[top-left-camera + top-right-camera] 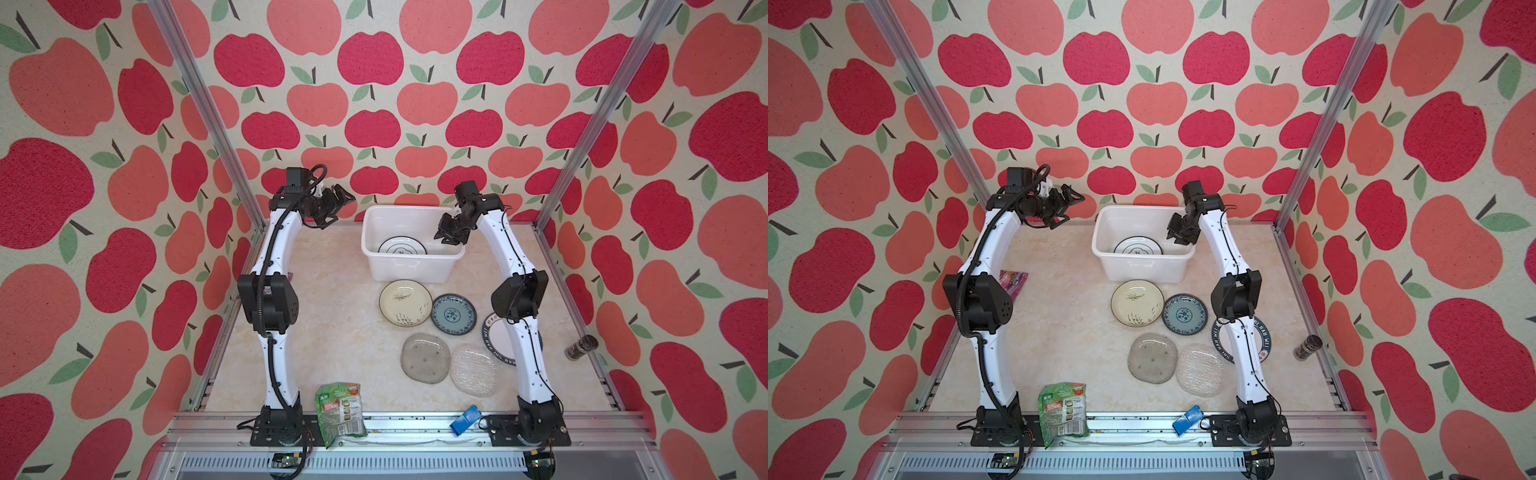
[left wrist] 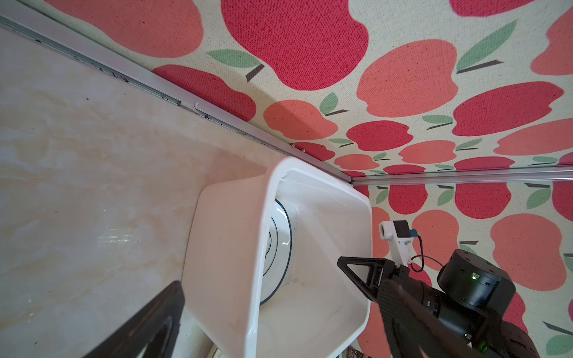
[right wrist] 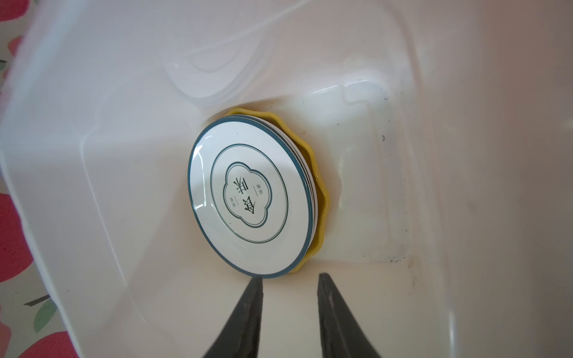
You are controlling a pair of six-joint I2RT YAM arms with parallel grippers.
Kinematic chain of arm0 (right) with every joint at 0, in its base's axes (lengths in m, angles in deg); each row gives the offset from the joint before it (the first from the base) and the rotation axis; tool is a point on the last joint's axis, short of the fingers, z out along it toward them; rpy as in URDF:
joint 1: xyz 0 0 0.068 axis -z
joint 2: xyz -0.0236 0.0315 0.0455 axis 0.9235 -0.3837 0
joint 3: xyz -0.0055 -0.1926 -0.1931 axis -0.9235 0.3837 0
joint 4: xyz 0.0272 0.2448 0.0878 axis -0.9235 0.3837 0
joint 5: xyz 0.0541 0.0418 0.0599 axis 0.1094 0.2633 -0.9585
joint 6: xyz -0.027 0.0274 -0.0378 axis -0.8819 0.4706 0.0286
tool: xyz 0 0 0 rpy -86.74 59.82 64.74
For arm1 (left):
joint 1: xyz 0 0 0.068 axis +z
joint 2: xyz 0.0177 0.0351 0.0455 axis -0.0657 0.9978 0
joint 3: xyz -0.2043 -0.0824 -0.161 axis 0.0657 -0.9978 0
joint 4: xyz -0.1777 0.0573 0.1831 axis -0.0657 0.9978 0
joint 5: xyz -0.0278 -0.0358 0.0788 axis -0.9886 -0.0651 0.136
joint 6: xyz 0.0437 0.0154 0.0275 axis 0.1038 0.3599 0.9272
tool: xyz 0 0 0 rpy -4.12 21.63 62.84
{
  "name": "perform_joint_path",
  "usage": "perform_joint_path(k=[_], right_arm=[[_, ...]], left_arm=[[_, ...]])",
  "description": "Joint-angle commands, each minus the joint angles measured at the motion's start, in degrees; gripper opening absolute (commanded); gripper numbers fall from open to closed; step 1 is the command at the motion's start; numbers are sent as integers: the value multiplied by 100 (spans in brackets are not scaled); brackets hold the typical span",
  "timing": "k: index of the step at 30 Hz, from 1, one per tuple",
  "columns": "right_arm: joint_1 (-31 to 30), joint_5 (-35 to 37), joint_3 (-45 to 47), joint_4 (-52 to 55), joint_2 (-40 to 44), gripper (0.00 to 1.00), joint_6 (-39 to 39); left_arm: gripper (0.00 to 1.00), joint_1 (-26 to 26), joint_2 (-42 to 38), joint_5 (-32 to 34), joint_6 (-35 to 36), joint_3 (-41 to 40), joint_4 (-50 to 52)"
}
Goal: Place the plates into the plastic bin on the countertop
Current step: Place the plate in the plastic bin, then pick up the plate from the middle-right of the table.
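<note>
Beige worktop [image 1: 332, 324] below; my right end effector [image 3: 290, 277], part-open and empty inside the plastic bin [image 3: 93, 155], could clip the stacked plates [image 3: 248, 207] rising.

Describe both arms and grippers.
Curved white shells with black joints form the left arm and right arm. A ribbed black hose runs up the left, a thin black wire up the right. Black tapering fingers on the left gripper and right gripper.
</note>
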Motion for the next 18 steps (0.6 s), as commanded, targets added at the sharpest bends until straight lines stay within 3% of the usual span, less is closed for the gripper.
perform_joint_path(k=[1,7,12,15,18], right_arm=[[75,-774,-148,-762,395,34,139],[118,-1312,-324,-1757,905,35,571],[236,-897,66,-1514,1697,36,12],[277,-284,907,-1283,2442,36,-434],[257,258,2707,-1862,3569,37,-737]], left_arm=[[100,-31,139,60,-58,286,-52],[100,-47,83,298,73,689,437],[100,-131,-707,735,372,-246,452],[100,-201,-1355,899,524,-1044,183],[99,-385,-2089,1187,786,-1878,-111]])
